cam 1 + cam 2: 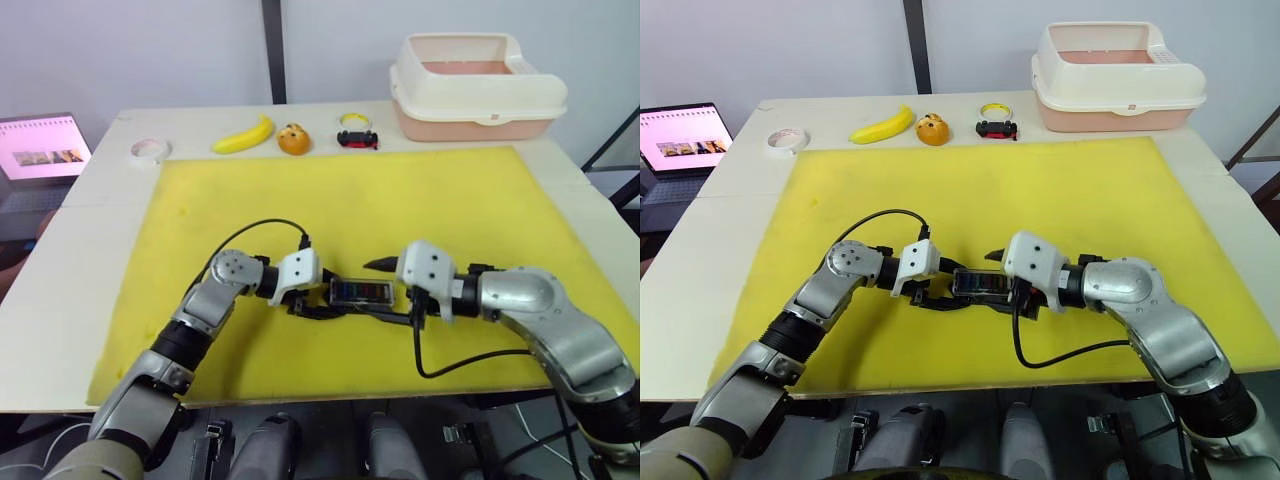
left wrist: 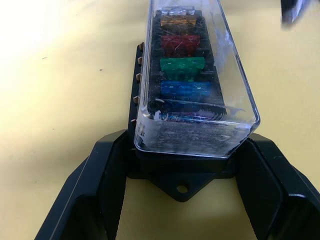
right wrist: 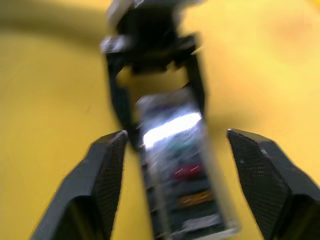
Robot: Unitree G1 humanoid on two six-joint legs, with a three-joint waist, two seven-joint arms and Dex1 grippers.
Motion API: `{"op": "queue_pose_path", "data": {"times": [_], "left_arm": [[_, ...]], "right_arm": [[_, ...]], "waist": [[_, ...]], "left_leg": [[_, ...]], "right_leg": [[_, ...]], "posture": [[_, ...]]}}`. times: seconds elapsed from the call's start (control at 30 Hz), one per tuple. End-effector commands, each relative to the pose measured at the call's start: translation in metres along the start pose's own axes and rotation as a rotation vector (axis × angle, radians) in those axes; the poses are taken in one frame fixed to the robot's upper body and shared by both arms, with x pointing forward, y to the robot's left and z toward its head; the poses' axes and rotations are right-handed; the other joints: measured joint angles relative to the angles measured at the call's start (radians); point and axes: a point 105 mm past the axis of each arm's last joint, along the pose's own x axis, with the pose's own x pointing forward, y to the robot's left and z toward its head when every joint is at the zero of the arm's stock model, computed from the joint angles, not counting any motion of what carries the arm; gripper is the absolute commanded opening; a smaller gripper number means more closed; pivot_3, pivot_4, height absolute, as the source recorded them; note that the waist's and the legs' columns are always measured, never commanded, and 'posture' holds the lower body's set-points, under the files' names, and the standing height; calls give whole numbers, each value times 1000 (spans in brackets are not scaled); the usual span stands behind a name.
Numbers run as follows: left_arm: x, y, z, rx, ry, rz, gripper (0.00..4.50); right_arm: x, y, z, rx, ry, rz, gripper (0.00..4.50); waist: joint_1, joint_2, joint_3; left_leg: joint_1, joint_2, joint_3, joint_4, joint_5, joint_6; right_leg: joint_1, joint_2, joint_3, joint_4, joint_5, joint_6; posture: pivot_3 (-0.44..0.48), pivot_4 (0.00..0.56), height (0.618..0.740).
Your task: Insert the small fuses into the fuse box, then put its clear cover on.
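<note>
Fuses [image 2: 182, 67] seated, cover [image 2: 197, 90] on box [image 2: 175, 175]. Left tool [image 2: 181, 195] clamps box end; right tool [image 3: 182, 185] spread apart. Nearly done.

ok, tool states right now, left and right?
Left tool: shut on the fuse box, clear cover on.
Right tool: open, fingers either side of the box.

L arm bent at elbow, forearm angled inward, wrist level; left gripper [image 2: 182, 165] low over mat w/ both fingers [image 2: 100, 185] clamped on one end of the fuse box [image 2: 175, 177]. R arm reaches in from opposite side; right gripper [image 3: 175, 165] spread wide, fingers probably clear of box sides.
</note>
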Motion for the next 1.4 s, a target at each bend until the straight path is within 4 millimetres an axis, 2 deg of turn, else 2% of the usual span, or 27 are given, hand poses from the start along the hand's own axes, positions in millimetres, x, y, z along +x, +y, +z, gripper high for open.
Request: {"op": "queue_pose_path", "data": {"times": [0.03, 0.27, 0.43, 0.63, 0.9, 1.03, 1.17, 1.3, 1.4], "left_arm": [[2, -3, 0, 12, 10, -26, 2569], [0, -3, 0, 18, 15, -31, 2569], [0, -3, -1, 20, 18, -28, 2569], [-1, -2, -1, 14, 19, -17, 2569], [-1, -1, -2, 14, 21, -14, 2569], [-1, -1, -1, 16, 17, -14, 2569], [-1, -1, -1, 17, 17, -15, 2569], [0, -2, -1, 21, 17, -17, 2569], [1, -2, -1, 23, 15, -17, 2569]], "right_arm": [[1, -7, -2, -50, 19, -31, 3212], [6, -13, -13, 0, 46, -21, 3212], [4, -14, -5, -12, 21, -2, 3212], [-1, -3, 10, 19, -22, 40, 3212], [-2, 6, 9, 40, -13, 60, 3212], [-7, -5, 23, 48, -54, 30, 3212], [-9, -14, 38, 147, -135, 32, 3212], [-3, -25, 35, 251, -159, 17, 3212], [0, -27, 29, 281, -151, 22, 2362]], "waist": [[0, 0, 0], [1, 0, 0], [1, 0, 0], [1, 0, 0], [1, 0, 0], [1, 0, 0], [1, 0, 0], [1, 0, 0], [1, 0, 0]], "left_leg": [[0, 0, 0, 0, 0, 0], [0, 0, 0, 0, 0, 0], [0, 0, 0, 0, 0, 0], [0, 0, 0, 0, 0, 0], [0, 0, 0, 0, 0, 0], [0, 0, 0, 0, 0, 0], [0, 0, 0, 0, 0, 0], [0, 0, -1, 0, 0, 0], [0, 0, -1, 0, 0, 0]], "right_leg": [[0, 0, 0, 0, 0, 0], [0, 0, 0, 0, 0, 0], [0, 0, 0, 0, 0, 0], [0, 0, 0, 0, 0, 0], [0, 0, 0, 0, 0, 0], [0, 0, 0, 0, 0, 0], [0, 0, 0, 0, 0, 0], [0, 0, 0, 0, 0, 0], [0, 0, 0, 0, 0, 0]], "posture": [[0, 150, 740], [0, 150, 740], [0, 150, 740], [0, 150, 740], [0, 150, 740], [0, 150, 740], [0, 150, 740], [0, 150, 740], [0, 150, 740]]}}
